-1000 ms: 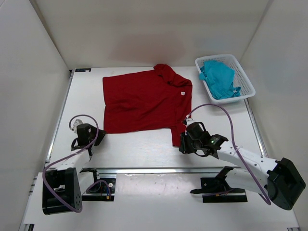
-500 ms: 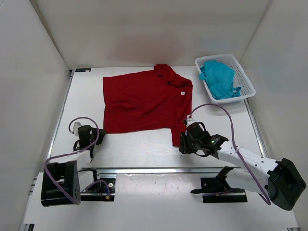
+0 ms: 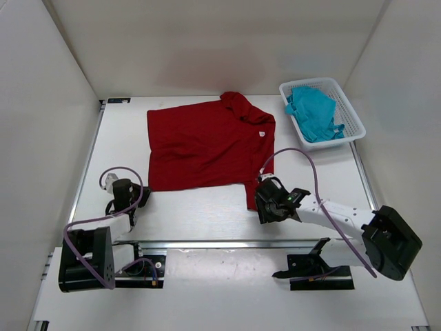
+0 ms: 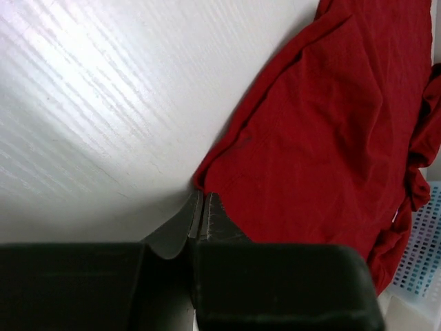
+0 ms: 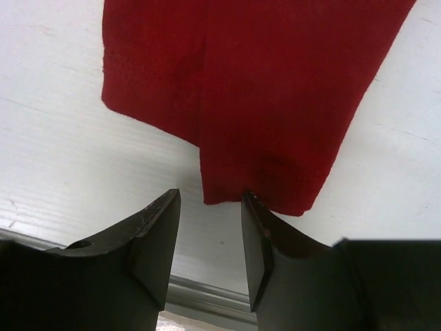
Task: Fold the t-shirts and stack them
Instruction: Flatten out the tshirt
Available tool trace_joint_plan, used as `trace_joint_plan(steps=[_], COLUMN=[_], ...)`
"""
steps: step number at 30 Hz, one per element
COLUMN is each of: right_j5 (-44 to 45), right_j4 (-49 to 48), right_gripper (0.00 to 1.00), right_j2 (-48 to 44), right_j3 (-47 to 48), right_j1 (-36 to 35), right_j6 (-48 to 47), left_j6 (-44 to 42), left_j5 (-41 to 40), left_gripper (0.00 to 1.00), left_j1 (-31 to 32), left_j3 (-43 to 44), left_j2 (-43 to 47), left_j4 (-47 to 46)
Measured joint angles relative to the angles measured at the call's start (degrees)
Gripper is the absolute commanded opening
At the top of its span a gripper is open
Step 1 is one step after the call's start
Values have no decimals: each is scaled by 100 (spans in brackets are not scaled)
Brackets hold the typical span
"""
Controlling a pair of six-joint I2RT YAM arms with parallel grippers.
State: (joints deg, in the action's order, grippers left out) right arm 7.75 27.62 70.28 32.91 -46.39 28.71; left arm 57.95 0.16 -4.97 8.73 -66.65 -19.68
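T-shirt (image 3: 207, 145) in dark red lies flat on the table (image 3: 117, 138), right gripper (image 5: 209, 200) spread around its near flap, left gripper (image 4: 201, 200) pressed together on the hem corner. Gripping so little cloth risks a slip, bunching the fold.

White table (image 3: 193, 207) carries dark red t-shirt (image 3: 207, 145) spread flat mid-table; white mesh basket (image 3: 355, 121) at far right corner

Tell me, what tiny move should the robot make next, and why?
Probably ease the right end effector forward a touch and close it on the dark red shirt. Its fingers stand open, with the shirt's near corner only just at the mouth of the gap. The left end effector is shut on the other near corner.
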Motion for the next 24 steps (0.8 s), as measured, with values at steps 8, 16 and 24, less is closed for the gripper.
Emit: trace_joint_plan(steps=[8, 16, 24], right_j5=[503, 549, 623], right_j4=[358, 382, 328], right_gripper=[37, 29, 3], right_j2=[319, 579, 695], right_j3=[459, 516, 472], right_j1=[-315, -184, -120], right_j6=[-11, -22, -46], left_j6=[-590, -761, -807], left_j5=[-109, -85, -39], left_gripper=[0, 0, 0], left_j1=[369, 398, 562], left_j3=[136, 136, 136], left_j2=[927, 1047, 999], left_j4=[315, 339, 382])
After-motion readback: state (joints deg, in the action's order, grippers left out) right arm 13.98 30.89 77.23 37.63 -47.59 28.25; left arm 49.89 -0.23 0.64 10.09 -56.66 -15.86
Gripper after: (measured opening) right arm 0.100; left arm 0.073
